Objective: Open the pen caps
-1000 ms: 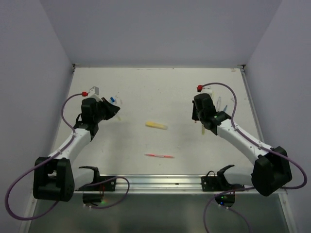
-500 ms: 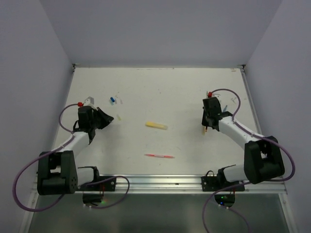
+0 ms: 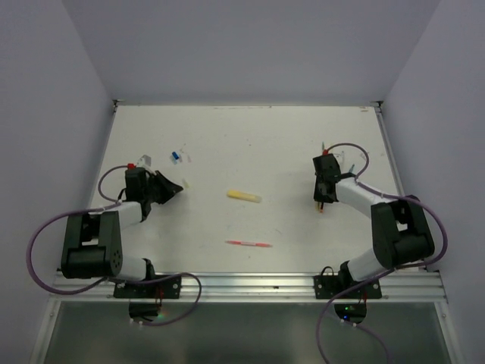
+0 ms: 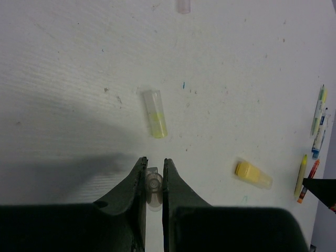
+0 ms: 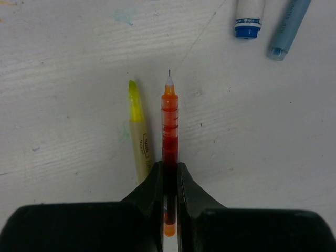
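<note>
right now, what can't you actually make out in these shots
Left wrist view: clear cap in the left gripper, mostly hidden by its fingers; pale cap cut by the top edge.
Right wrist view: rear of the red pen hidden inside the right gripper; blue-tipped pen cut by the top edge.
Top view: blue cap too small to detail.

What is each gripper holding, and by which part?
Left gripper: a clear cap, pinched across its sides. Right gripper: the red pen, by its rear barrel.
</note>
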